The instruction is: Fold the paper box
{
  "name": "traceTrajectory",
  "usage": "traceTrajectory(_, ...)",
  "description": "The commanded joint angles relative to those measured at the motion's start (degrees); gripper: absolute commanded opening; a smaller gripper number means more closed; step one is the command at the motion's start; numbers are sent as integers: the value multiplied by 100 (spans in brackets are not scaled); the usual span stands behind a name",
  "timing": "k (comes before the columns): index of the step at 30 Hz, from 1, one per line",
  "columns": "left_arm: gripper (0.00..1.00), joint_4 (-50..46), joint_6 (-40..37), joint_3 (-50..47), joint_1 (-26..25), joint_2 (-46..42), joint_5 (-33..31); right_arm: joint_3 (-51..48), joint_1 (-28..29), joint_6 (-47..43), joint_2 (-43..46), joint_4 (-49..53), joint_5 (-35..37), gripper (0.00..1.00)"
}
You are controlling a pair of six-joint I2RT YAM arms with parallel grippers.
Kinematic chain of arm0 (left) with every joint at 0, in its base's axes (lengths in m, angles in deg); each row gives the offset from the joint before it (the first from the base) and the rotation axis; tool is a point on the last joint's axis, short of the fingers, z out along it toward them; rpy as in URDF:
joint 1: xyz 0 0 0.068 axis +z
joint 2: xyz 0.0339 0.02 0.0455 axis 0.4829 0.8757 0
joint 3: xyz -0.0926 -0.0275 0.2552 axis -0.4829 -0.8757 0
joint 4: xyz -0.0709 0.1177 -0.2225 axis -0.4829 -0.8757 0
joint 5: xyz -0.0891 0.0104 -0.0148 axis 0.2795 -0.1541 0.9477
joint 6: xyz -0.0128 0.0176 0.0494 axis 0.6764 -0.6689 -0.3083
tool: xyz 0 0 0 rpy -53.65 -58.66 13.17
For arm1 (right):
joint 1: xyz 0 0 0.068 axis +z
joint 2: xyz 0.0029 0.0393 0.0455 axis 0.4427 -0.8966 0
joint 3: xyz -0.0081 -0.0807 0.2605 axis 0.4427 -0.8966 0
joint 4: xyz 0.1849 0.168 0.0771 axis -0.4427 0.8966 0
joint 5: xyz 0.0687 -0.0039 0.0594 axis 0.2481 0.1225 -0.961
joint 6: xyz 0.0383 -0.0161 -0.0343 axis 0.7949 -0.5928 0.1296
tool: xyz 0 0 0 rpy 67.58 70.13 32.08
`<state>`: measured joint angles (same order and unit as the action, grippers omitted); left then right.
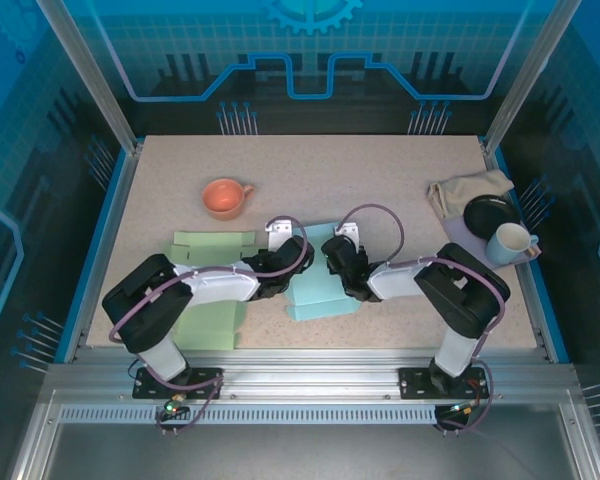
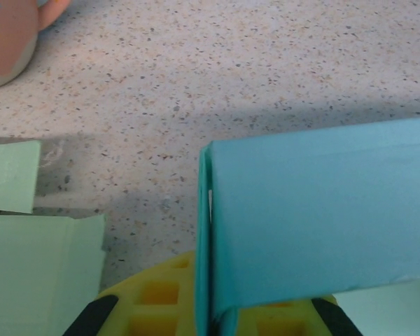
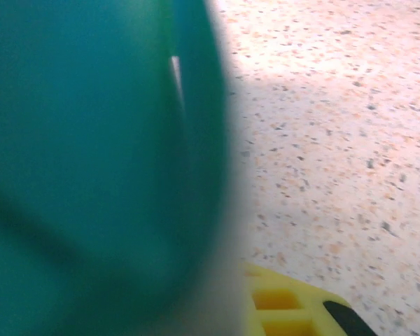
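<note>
speckled table [image 1: 380,170], teal box [image 1: 325,300], orange cup [image 1: 224,197]

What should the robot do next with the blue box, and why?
Probably close the right gripper firmly on the right side of the blue box. The left gripper pinches one edge of it, and the right one sits close against the paper, so both could then fold it together.

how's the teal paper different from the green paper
The teal paper is a deeper blue-green; the green paper is pale. The teal paper has a panel folded upright, while the green paper lies flat. The teal paper sits mid-table, and the green paper lies to its left. Both are plain card sheets on the table.
</note>
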<state>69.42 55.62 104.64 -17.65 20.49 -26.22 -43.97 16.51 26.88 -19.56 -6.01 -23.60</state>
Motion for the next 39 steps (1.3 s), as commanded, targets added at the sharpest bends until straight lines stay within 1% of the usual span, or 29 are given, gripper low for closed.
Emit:
traceTrajectory(1,7,-762,112,-8,105,95,-544,-119,-254,671,-44,1089,1621,16)
traceTrajectory(3,7,-778,112,25,108,123,-528,-170,-248,662,2,1008,1552,17)
traceTrajectory(4,7,-752,113,33,108,133,-518,-312,-238,430,70,602,1273,18)
traceTrajectory(5,7,-728,103,29,107,147,-503,-499,-244,144,124,-47,902,20)
traceTrajectory(6,7,-696,73,33,108,167,-483,-649,-244,-144,217,-510,322,24)
traceTrajectory(7,7,-683,32,53,107,189,-474,-742,-236,-372,309,-766,-211,30)
traceTrajectory(8,7,-668,-6,72,106,207,-469,-755,-214,-443,403,-762,-533,34)
traceTrajectory(10,7,-582,-112,81,104,240,-448,-769,-174,-468,679,-590,-1047,48)
traceTrajectory(12,7,-537,-182,95,108,279,-438,-790,-140,-502,984,-345,-1417,56)
traceTrajectory(14,7,-515,-242,121,104,315,-445,-798,-113,-512,1337,29,-1502,57)
traceTrajectory(18,7,-422,-418,153,108,353,-451,-1036,-114,-477,2269,769,-1362,60)
traceTrajectory(22,7,-165,-892,152,108,352,-300,-1088,-186,-509,3120,1474,-1174,63)
traceTrajectory(25,7,62,-1471,184,125,311,-151,-1046,-296,-550,3750,2086,-1063,63)
traceTrajectory(27,7,134,-2119,315,149,246,196,-1022,-332,-488,4370,2651,-949,63)
traceTrajectory(29,7,-57,-2812,645,185,226,697,-1023,-336,-367,4996,3177,-847,63)
traceTrajectory(31,7,-461,-3497,1068,183,242,932,-1011,-333,-281,5814,3743,-775,63)
traceTrajectory(34,6,-1431,-4614,2029,192,349,1408,-934,-354,-288,7084,4631,-640,65)
traceTrajectory(38,7,-3022,-6116,3249,172,556,2503,-893,-359,-323,8523,5338,-629,67)
traceTrajectory(39,7,-3512,-6561,3513,116,641,2633,-879,-367,-337,8796,5460,-620,67)
